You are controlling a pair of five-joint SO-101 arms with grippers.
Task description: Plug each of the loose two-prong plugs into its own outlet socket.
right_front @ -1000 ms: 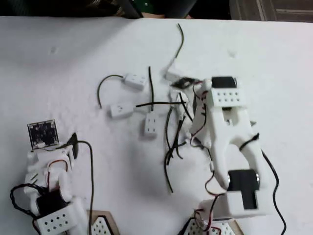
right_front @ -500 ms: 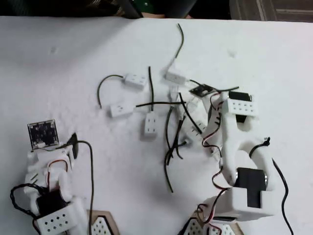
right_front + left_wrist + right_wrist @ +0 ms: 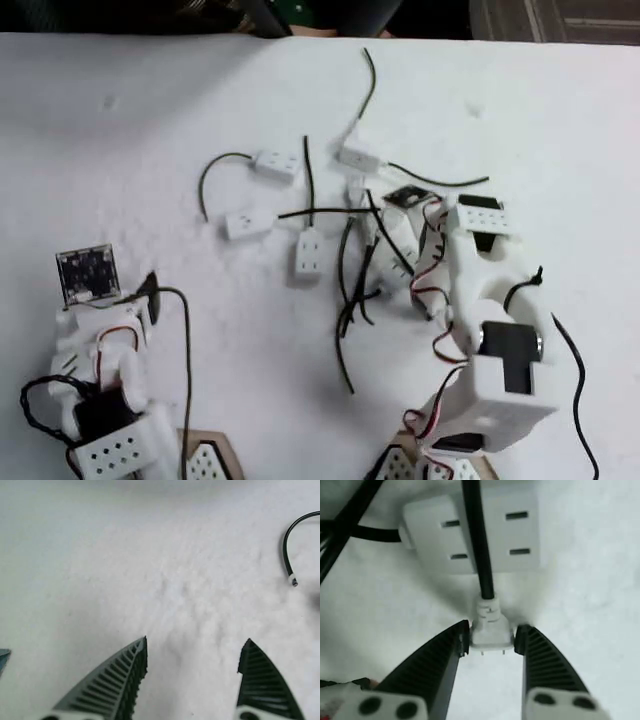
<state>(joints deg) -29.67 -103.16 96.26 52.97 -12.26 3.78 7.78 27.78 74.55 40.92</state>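
Pinched in the right pincer (image 3: 492, 631): white plug (image 3: 490, 636) just beside the outlet block (image 3: 520, 535), prongs pointing back toward the wrist, cord (image 3: 475, 530) across its slots. Left pincer (image 3: 192, 655) wide, well apart over desk (image 3: 150, 555).

No text, label, brand, number or sign can be read anywhere in these views.
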